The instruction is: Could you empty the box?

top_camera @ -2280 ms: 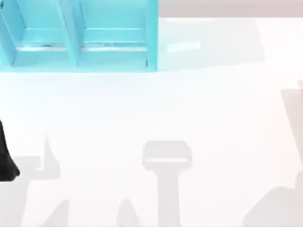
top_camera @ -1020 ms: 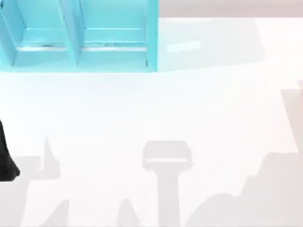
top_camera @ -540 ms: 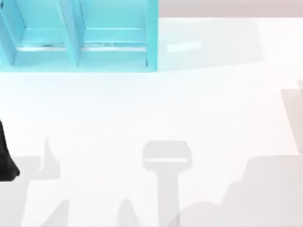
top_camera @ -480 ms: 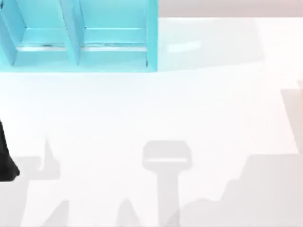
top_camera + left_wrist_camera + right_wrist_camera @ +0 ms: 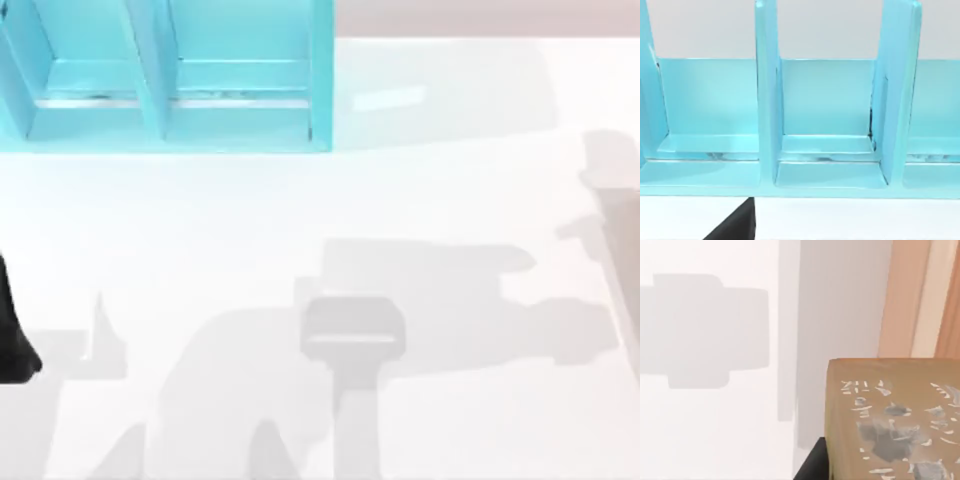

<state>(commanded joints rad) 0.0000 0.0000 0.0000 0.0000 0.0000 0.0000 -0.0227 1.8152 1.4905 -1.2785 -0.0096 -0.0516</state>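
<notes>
Top view: left arm [image 5: 12, 335] parked at table's left edge, facing the shelf [image 5: 830, 125]; jaws' state unclear.

A shelf unit [image 5: 180, 90] stands on the counter [image 5: 420, 200] at its far left, split by upright dividers [image 5: 767, 100] into side-by-side compartments. The left tool [image 5: 15, 340] sits at the counter's left edge, nearer than the shelf. Close against the right tool [image 5: 812, 462] is a box [image 5: 890, 420], with the counter beyond.
</notes>
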